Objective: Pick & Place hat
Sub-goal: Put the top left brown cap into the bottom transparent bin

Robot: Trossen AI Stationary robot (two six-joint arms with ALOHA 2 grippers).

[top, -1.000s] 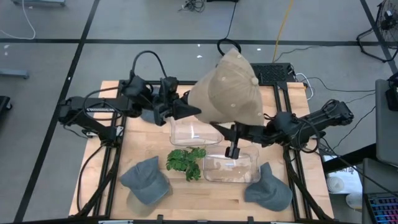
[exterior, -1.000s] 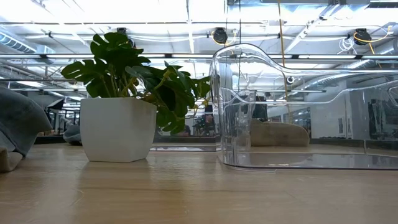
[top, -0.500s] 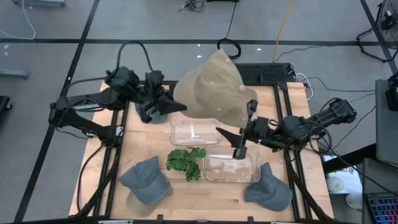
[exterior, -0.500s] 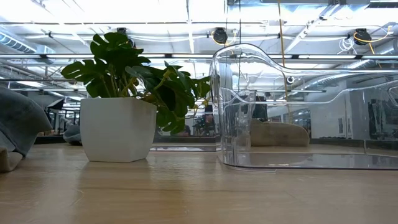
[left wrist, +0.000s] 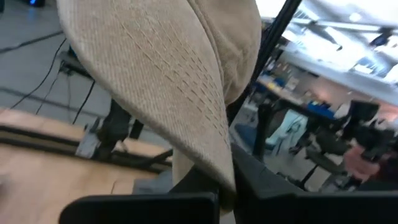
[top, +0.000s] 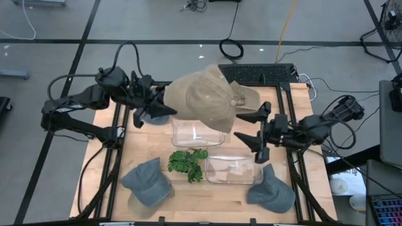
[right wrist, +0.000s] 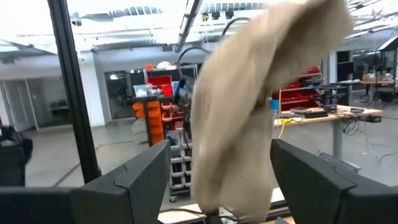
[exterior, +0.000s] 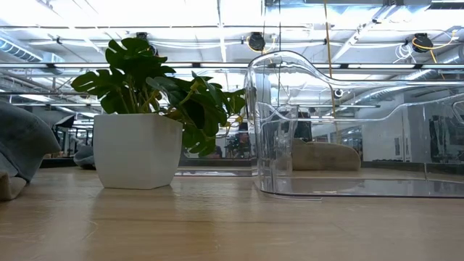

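A tan corduroy hat [top: 204, 97] hangs in the air over the far clear bin [top: 198, 133]. My left gripper [top: 164, 105] is shut on the hat's left end and comes in level from the table's left. My right gripper [top: 251, 123] stands open just right of the hat, its fingers spread apart and touching nothing. In the right wrist view the hat [right wrist: 249, 106] hangs blurred beyond the two open fingers. Neither arm nor the held hat shows in the low view. My left gripper pinches the hat's stitched, curved edge [left wrist: 214, 168] between its two fingers. The fingers come level from the table's left. The hat is lifted clear of the table and bins and spreads up and away from the fingers toward the right arm.
A near clear bin [top: 232, 168] is empty. A small potted plant [top: 187, 163] stands between the bins' near left. Grey hats lie at the near left [top: 147, 182] and near right [top: 271, 189]. The low view shows the plant pot [exterior: 138, 148] and a bin [exterior: 348, 123].
My right gripper has opened, let go of the hat, rolled and drawn back toward the table's right edge. My left gripper has moved toward the table's left edge, carrying the hat with it. The hat has turned and now hangs from the left gripper alone.
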